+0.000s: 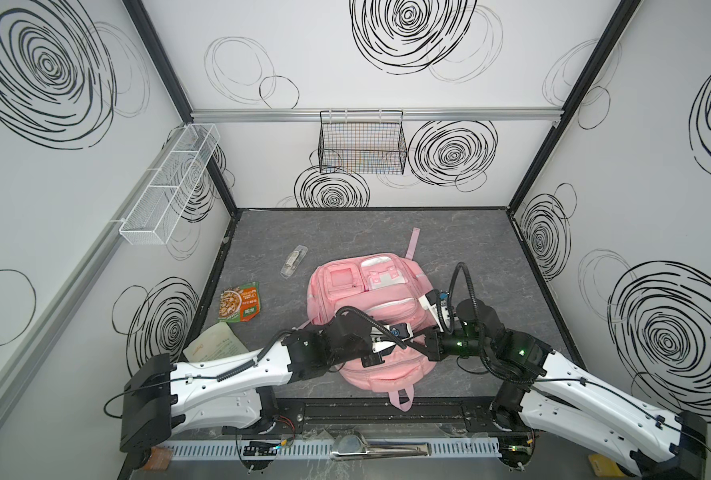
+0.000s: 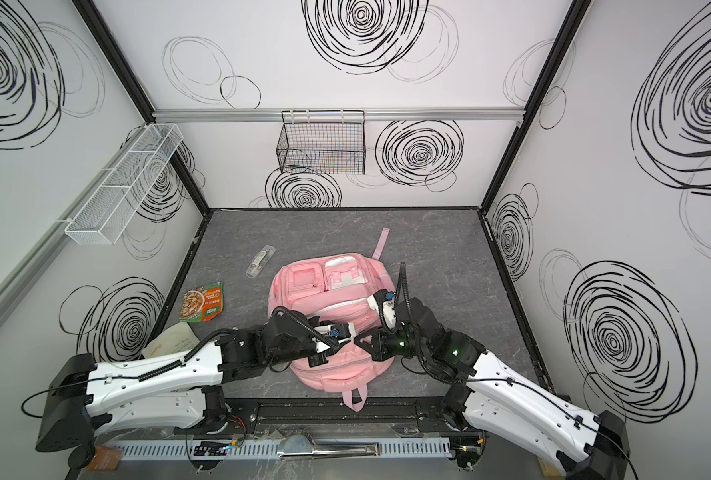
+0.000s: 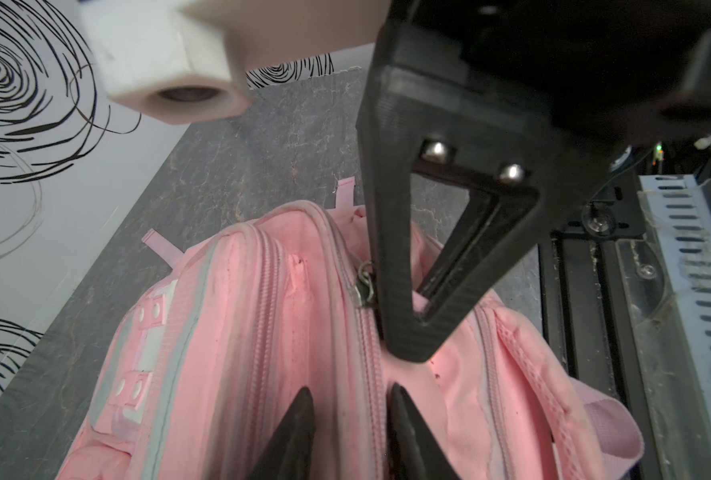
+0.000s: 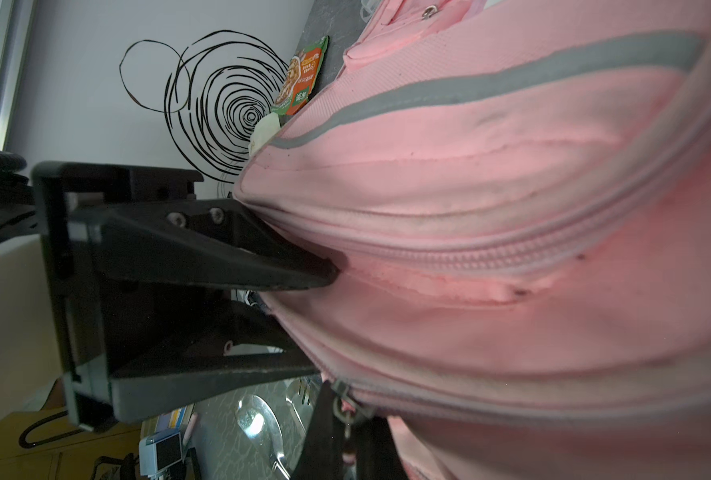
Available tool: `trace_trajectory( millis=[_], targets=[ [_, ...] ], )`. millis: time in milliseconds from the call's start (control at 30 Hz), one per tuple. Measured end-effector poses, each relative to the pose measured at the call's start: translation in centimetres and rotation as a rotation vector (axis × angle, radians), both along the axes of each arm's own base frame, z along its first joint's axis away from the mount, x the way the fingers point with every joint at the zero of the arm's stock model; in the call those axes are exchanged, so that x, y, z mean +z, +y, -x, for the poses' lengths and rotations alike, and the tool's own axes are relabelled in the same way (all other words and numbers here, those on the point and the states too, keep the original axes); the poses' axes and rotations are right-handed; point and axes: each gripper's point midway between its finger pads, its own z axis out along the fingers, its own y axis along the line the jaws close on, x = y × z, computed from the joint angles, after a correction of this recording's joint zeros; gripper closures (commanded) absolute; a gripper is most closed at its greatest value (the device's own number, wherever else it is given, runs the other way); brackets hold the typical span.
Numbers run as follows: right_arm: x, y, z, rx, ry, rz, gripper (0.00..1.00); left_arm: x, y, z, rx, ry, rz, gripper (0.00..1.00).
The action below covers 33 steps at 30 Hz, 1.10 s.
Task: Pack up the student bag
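My right fingers [image 4: 320, 428] are closed tight on the zip pull [image 4: 341, 395] of the student bag [image 1: 391, 309], with the little metal piece sitting right between them. My left fingers [image 3: 297, 440] stand a little apart, one on each side of a zipped ridge of the bag's pink fabric. I cannot tell whether they pinch that ridge or only touch it. In the left wrist view my right fingers come down onto the bag just beyond the left ones, so the two pairs almost meet along the same seam, and the zip pull [image 3: 364, 286] shows beside the black finger.

In both top views the bag lies flat on the grey table [image 1: 470, 257], pockets up, directly under my fingers. Both pairs work over the half that ends in the top loop [image 1: 403, 399]. A pink strap [image 1: 413, 243] sticks out of the bag's opposite end.

Left of the bag, well apart from it, lies a green and orange food packet [image 1: 239, 301]. A clear packet [image 1: 293, 259] lies off the bag's pocket-end left corner. A pale pouch [image 1: 216, 345] lies left of the loop end, partly under my left arm.
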Motion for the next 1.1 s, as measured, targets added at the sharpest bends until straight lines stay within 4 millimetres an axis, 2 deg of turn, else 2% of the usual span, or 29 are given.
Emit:
trace_trajectory(
  millis=[33,167,300,500,700,867,1000,1100],
  targets=[
    [0.0,0.0,-0.1,-0.003,-0.004,0.003,1.00,-0.1,0.0,0.0,0.000,0.001,-0.003,0.88],
    [-0.3,-0.3,-0.4,-0.018,-0.028,0.028,1.00,0.0,0.2,-0.5,0.012,0.000,0.001,1.00],
    [-0.2,-0.7,-0.8,-0.037,-0.051,0.060,1.00,0.3,0.7,-0.7,0.015,0.005,0.018,1.00],
    [-0.5,-1.9,-2.1,-0.078,-0.037,0.105,1.00,1.0,2.5,-0.9,0.026,-0.006,0.039,1.00],
    [-0.1,-3.4,-3.4,-0.084,-0.011,0.072,1.00,1.9,3.3,-1.5,0.027,-0.010,0.076,1.00],
    [-0.1,-3.4,-3.3,-0.044,0.009,0.047,1.00,2.2,4.1,-1.6,0.014,-0.022,0.078,1.00],
    [-0.3,-3.4,-3.3,-0.020,0.010,0.046,1.00,2.3,5.5,-0.9,-0.004,-0.050,0.071,1.00],
    [0.1,-2.7,-2.4,0.053,0.028,0.005,1.00,2.4,6.7,-0.1,-0.026,-0.084,0.072,1.00]
  ],
)
